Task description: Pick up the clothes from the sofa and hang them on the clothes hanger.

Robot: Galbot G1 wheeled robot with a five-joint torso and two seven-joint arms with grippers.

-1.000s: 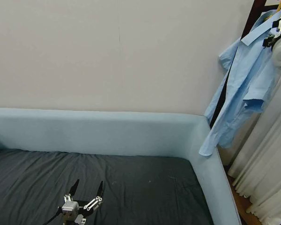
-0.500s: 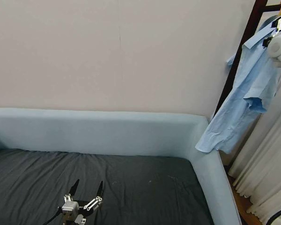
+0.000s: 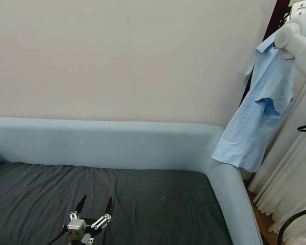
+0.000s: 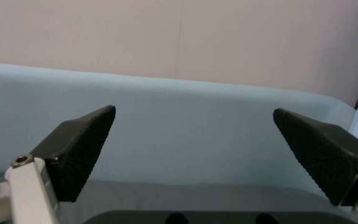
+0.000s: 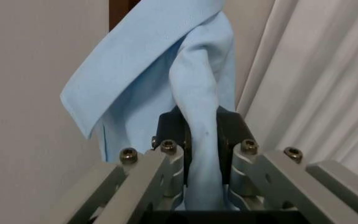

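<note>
The right gripper (image 5: 201, 135) is clamped tight on the light blue shirt (image 3: 260, 109) high at the far right; the left gripper (image 3: 97, 200) hangs spread wide, holding nothing, over the near sofa (image 3: 117, 143) seat

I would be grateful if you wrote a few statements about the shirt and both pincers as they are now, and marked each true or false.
1. The right pincer is shut on the shirt. True.
2. The left pincer is open above the sofa seat. True.
3. The shirt lies flat on the seat. False: it hangs by the sofa's right end, held up high.
4. The left pincer holds a sock. False: it holds nothing.
</note>
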